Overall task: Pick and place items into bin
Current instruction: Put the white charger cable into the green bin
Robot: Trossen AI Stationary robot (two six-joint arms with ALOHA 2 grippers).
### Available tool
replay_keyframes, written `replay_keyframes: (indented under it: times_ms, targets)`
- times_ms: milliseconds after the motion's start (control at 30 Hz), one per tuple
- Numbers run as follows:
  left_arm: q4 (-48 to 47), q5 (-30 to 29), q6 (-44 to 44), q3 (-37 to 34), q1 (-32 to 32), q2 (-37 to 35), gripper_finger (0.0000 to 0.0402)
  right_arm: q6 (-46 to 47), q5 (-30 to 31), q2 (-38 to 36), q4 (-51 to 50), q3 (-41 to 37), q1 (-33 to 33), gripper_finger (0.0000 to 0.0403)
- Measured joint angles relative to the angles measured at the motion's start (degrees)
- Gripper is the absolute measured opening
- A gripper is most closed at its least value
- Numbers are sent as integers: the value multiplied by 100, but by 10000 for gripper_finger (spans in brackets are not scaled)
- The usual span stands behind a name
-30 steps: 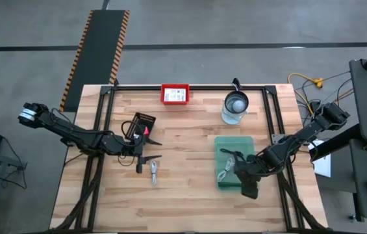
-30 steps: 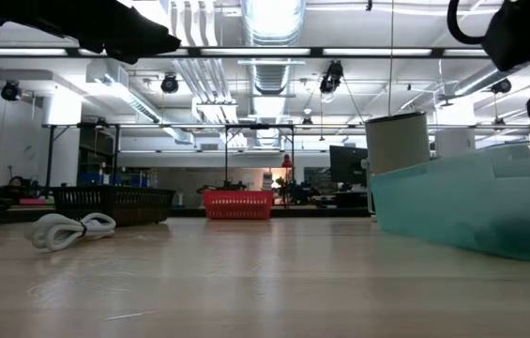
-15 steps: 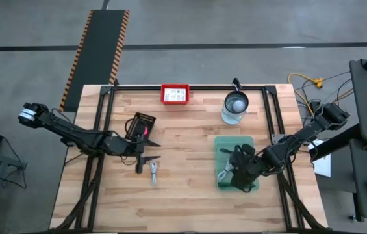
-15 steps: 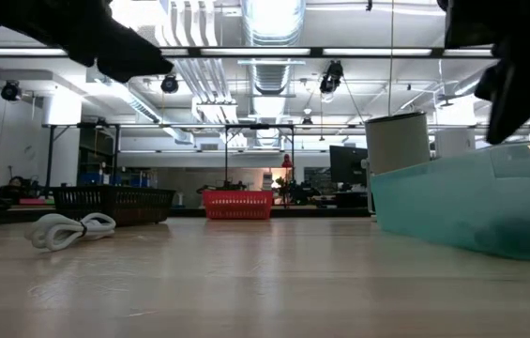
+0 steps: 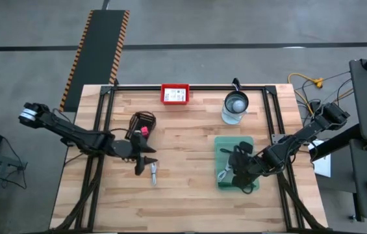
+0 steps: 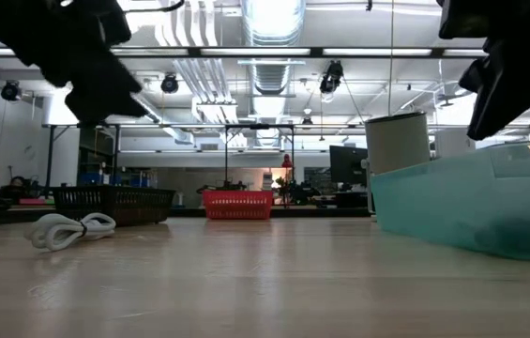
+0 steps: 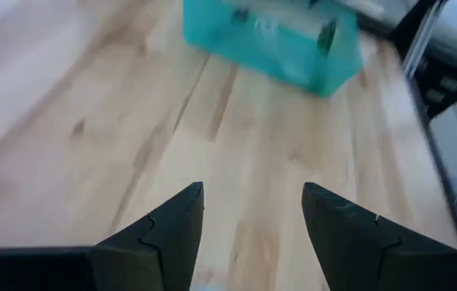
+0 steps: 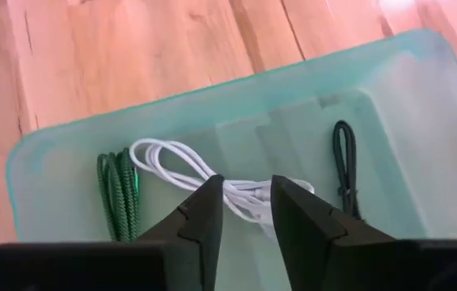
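My left gripper (image 5: 147, 158) (image 7: 252, 217) hovers open over the table's left half, its fingers tipped down beside a small white coiled cable (image 5: 153, 173) (image 6: 68, 228) that lies flat on the wood. My right gripper (image 5: 236, 171) (image 8: 244, 204) is open above the teal bin (image 5: 245, 144) (image 6: 471, 202) and touches nothing. Inside the bin lie a white cable (image 8: 188, 162), a coiled green tie (image 8: 115, 182) and a thin black cord (image 8: 343, 158). A pink object (image 5: 143, 130) sits in a black mesh basket (image 5: 142, 121).
A red tray with white cards (image 5: 175, 94) stands at the far edge, and a glass jar with a metal lid (image 5: 236, 106) stands just beyond the bin. Black frame rails (image 5: 102, 123) run along both table sides. Bare wood lies between the two arms.
My left gripper has tipped downward and sunk toward the white coiled cable. My right gripper has moved from the bin's near edge toward the far edge, and it now stands over the bin's inside. Nothing on the table has shifted.
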State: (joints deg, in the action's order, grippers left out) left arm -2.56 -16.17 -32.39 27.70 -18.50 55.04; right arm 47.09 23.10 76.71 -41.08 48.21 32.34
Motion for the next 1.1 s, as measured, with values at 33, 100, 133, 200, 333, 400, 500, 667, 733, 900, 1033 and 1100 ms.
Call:
replay_keyframes:
  times_ms: [33, 100, 133, 200, 333, 400, 500, 667, 733, 900, 1033, 1100]
  targets:
    - [-83, 52, -37, -6, 0, 36, 194, -170, -1, 0, 0, 0, 0, 92]
    - [-110, 109, -329, -5, 0, 123, 194, -463, 1, 0, 0, 0, 0, 89]
    - [-106, 113, -596, 11, 1, 179, 194, -572, 1, 0, 0, 0, 0, 88]
    - [-117, 117, -1253, 16, 2, 288, 194, -742, -1, 0, 2, 0, 0, 86]
    - [-149, 216, -2362, 42, 4, 601, 194, -947, 0, 0, 7, 0, 0, 84]
    - [-144, 209, -2508, 42, 7, 830, 193, -1033, -1, 0, 7, 0, 0, 85]
    - [-146, -97, -2841, 42, 35, 1221, 184, -1074, -1, 0, 6, 0, 0, 88]
    - [-137, 238, -4183, 189, 55, 1760, 164, -1084, -158, 0, -41, 0, 0, 90]
    - [-150, 543, -4583, 296, 49, 1909, 158, -1086, -321, 0, -56, 0, 2, 88]
    - [-329, 668, -5022, 700, 31, 2090, 138, -1185, -690, 0, -57, 0, 4, 82]
    - [-1332, 670, -5172, 1189, 31, 2187, 120, -1193, -696, -2, -65, -31, 4, 84]
    - [-1915, 670, -5488, 1440, 31, 2282, 112, -1193, -709, -2, -61, -73, 4, 86]
